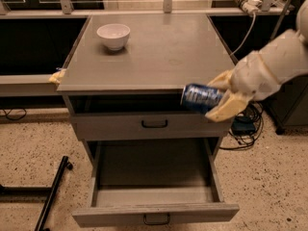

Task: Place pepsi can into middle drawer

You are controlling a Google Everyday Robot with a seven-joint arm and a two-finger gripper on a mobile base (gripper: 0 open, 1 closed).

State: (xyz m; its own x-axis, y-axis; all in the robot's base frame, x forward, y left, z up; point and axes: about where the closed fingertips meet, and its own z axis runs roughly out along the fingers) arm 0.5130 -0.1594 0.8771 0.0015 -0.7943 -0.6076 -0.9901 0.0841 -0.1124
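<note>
My gripper (222, 96) is shut on the pepsi can (199, 96), a blue can with white markings, held on its side. It hangs at the right front edge of the grey cabinet (154, 52), level with the dark gap above the closed upper drawer (149, 124). The middle drawer (154, 186) below is pulled wide open and shows a bare grey inside. Its small dark loop handle (156, 219) is at the bottom edge. The can is above and a little right of the drawer's opening.
A white bowl (113, 35) stands at the back left of the cabinet top. A yellowish scrap (57, 76) sticks out at the top's left edge. Cables and a dark box (243, 126) lie on the floor at the right. A black bar (50, 194) lies on the floor at the left.
</note>
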